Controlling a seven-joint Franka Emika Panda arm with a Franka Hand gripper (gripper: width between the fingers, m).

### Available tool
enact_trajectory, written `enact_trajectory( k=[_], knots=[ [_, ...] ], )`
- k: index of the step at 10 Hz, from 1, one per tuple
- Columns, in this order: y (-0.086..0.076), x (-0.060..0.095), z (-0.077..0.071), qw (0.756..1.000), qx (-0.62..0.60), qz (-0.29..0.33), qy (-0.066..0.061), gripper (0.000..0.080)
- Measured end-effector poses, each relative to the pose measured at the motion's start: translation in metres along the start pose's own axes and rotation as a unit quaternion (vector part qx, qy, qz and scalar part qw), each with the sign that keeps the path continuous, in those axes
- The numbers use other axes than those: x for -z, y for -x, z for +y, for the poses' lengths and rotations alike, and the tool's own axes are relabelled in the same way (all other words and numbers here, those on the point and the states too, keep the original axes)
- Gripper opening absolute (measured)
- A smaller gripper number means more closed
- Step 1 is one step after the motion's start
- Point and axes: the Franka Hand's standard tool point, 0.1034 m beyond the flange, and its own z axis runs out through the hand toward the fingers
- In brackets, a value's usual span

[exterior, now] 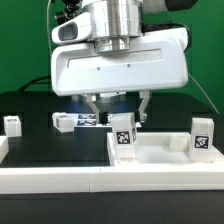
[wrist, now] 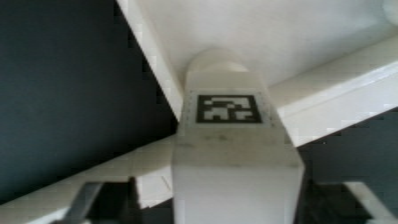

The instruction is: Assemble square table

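Your hand straddles a leg at the tabletop's near rim. Its jaws are open and not yet clamped. A second leg stands toward the exterior view's right, and a loose leg waits on the bench. Assembly looks barely begun.

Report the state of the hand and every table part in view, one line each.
hand: fingers either side of a leg; grip cannot be told.
leg between the fingers: upright, at the tabletop's corner.
tabletop: lying flat, rims up.
leg at the exterior view's right: upright.
leg at the exterior view's left: on its side, loose.
lying leg: on its side, loose.
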Motion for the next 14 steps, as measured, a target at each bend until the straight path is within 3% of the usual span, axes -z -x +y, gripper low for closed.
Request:
enact_trajectory(
  k=[1,3,6,8,14],
  knots=[
    [0.0,0.0,0.0,1.0,-0.015,0.0,0.0,0.0286],
    [0.0,0.0,0.0,1.0,-0.019,0.0,0.0,0.0287],
    [0.001,-0.001,0.001,0.99,-0.139,0.0,0.0,0.0287],
    [0.003,0.0,0.001,0.971,-0.24,0.006,0.001,0.0288],
    [0.01,0.0,-0.001,0.822,-0.569,-0.005,-0.016,0.0288]
  ],
)
